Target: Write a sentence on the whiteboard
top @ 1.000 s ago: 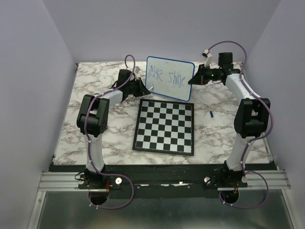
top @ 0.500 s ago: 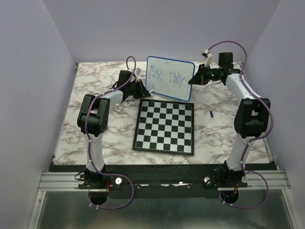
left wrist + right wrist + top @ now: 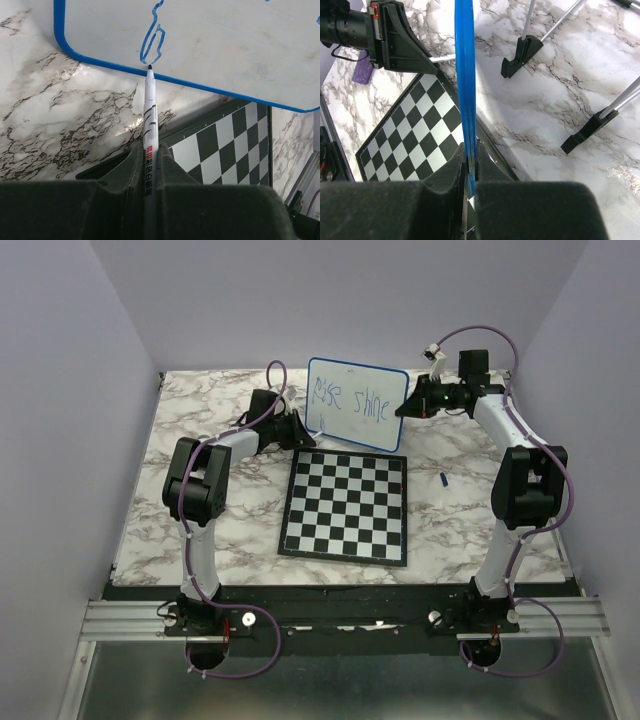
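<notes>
Whiteboard: we see the whiteboard [image 3: 360,432] standing upright near the far edge of the surface [image 3: 230,525], just beyond the far edge of the chessboard [image 3: 345,505].
Right end effector: the right end effector [image 3: 407,404] is pinched tight on the board's right blue rim and steadies it; it has not moved in the last second.
Left end effector: the left end effector [image 3: 298,430] is clamped on the marker [image 3: 150,115], at the board's lower left corner.
Change: the left arm has slid a little lower along that corner. The marker tip now sits at the bottom rim, just under a fresh blue loop [image 3: 152,37].
Sentence: the sentence [image 3: 372,406] has its top line of two words; the lower line has only that first stroke.
Meaning: we judge the top line done and the third word barely begun, with little room left above the rim.
</notes>
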### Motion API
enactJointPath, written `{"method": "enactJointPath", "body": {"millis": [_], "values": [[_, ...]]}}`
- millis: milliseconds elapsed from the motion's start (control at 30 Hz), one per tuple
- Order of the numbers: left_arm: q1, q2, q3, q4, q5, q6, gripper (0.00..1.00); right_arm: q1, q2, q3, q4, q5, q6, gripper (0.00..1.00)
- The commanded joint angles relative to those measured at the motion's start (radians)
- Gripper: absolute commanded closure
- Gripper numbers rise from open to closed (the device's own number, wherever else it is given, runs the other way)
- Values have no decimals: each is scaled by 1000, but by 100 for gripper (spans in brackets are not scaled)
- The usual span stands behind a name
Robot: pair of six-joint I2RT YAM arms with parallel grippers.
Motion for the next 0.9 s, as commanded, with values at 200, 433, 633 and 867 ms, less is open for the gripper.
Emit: {"method": "enactJointPath", "body": {"millis": [200, 433, 633, 867], "values": [[14, -12, 5, -23, -45, 9, 100, -2, -4, -5, 30, -37, -9, 100], [16, -37, 11, 5, -36, 4, 100, -3, -4, -5, 32, -38, -11, 100], [16, -109, -35, 69, -16, -16, 100, -3, -2, -6, 30, -37, -11, 100], [17, -175, -59, 78, -19, -8, 100, -3, -4, -6, 30, -38, -9, 100]]}}
